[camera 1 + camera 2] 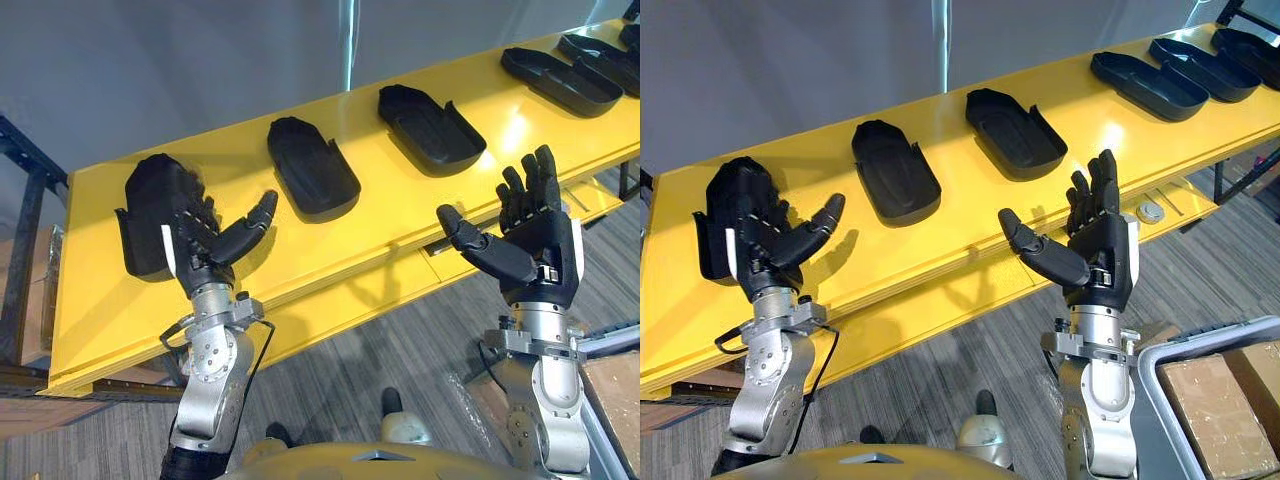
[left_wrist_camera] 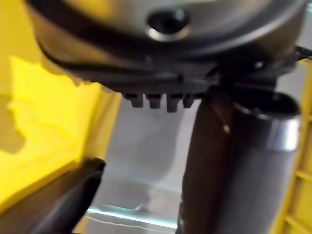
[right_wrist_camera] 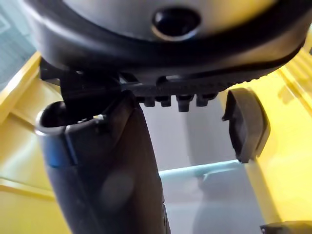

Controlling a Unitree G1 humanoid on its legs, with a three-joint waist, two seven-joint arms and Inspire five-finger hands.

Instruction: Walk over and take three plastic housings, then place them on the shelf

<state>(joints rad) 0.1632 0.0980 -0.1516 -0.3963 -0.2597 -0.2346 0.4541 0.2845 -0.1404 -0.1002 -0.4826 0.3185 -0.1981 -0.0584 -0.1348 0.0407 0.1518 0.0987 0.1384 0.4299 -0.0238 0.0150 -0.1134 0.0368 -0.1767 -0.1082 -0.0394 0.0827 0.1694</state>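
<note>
In the left eye view, black plastic housings are lying in a row along the yellow table (image 1: 100, 320), the leftmost housing (image 1: 150, 215) sitting just behind the left hand (image 1: 205, 240), whose fingers are spreading wide and holding nothing. In the right eye view, the right hand (image 1: 1095, 240) is hovering at the table's near edge, fingers straight and empty, with a middle housing (image 1: 1015, 135) beyond it. Judging by this, reaching is under way; a grasp calls for closing round a housing's rim.
</note>
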